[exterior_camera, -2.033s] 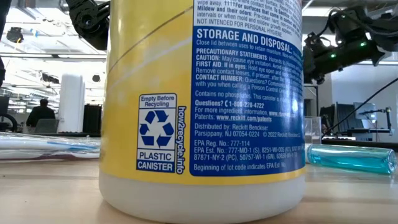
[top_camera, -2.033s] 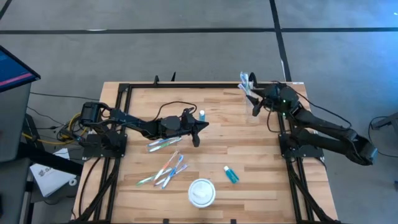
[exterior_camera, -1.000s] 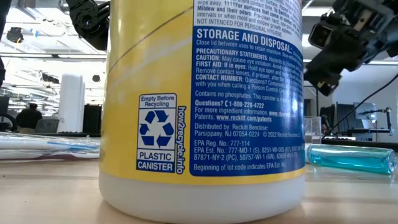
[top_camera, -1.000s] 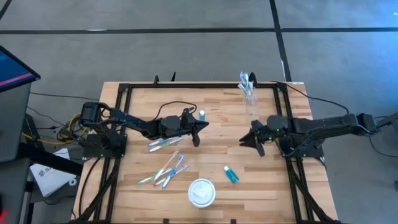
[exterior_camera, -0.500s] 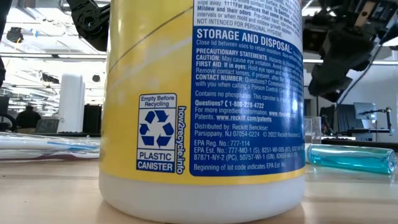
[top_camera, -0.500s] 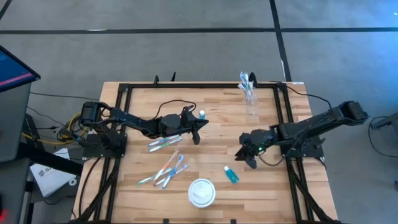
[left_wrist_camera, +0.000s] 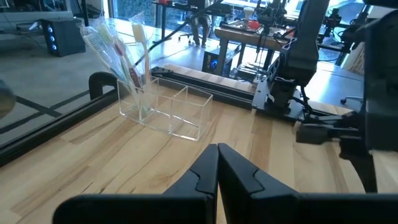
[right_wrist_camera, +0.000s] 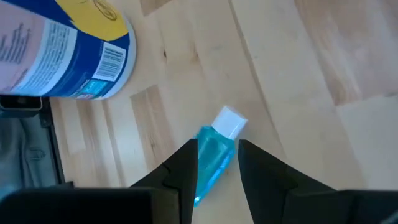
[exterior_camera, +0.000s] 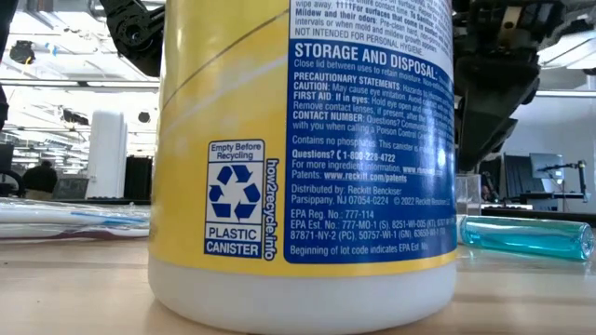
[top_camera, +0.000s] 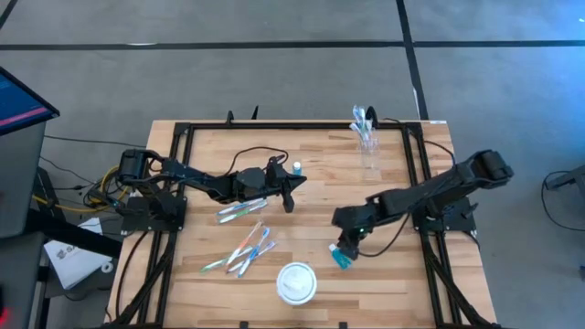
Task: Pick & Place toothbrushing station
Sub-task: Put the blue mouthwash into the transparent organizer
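Note:
A blue tube (top_camera: 340,257) with a white cap (right_wrist_camera: 229,121) lies flat on the table at the near right. My right gripper (top_camera: 345,243) hangs open just above it, tipped down, one finger on either side of the tube (right_wrist_camera: 211,158) and apart from it. At the far right stands a clear holder (top_camera: 366,142) with several toothbrushes (left_wrist_camera: 121,50) upright in it. More toothbrushes (top_camera: 245,250) lie loose at the near left. A small tube (top_camera: 296,168) stands at mid-table. My left gripper (top_camera: 291,201) waits shut, raised at mid-table.
A yellow-and-blue wipes canister (exterior_camera: 298,158) with a white lid (top_camera: 296,281) stands at the near edge, left of the blue tube, and blocks most of the low view. A black frame (top_camera: 416,174) borders the table. Bare wood lies between the tube and the holder.
My right gripper has swung from the table's right side toward the near edge and leftward, tipping steeply downward, and now hangs over the blue tube. Its finger gap has narrowed. Nothing on the table has moved.

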Available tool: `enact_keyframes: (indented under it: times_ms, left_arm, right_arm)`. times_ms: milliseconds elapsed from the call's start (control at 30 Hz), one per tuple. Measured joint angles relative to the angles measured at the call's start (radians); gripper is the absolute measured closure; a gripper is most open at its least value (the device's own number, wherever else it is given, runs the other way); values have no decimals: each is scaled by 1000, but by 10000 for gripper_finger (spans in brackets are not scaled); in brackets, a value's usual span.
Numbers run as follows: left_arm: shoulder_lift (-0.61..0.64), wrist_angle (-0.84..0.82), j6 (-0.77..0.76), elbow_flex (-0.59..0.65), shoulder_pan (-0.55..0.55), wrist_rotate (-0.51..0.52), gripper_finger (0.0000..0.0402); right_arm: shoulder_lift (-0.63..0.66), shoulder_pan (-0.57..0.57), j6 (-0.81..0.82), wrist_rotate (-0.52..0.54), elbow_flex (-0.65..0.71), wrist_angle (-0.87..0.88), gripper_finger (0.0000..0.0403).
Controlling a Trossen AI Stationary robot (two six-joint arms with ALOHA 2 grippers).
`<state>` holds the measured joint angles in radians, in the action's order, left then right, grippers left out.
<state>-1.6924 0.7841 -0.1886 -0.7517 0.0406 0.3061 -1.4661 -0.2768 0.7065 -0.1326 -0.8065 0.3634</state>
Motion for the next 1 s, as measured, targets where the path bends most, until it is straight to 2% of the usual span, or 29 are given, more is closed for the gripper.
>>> enact_keyframes:
  times_ms: [500,1000]
  left_arm:
    - [0,-2,0,0,0,0,401]
    - [0,-3,0,0,0,0,401]
  right_arm:
    - [-169,-5,31,0,-83,56,296]
    - [-177,-10,54,41,-87,33,296]
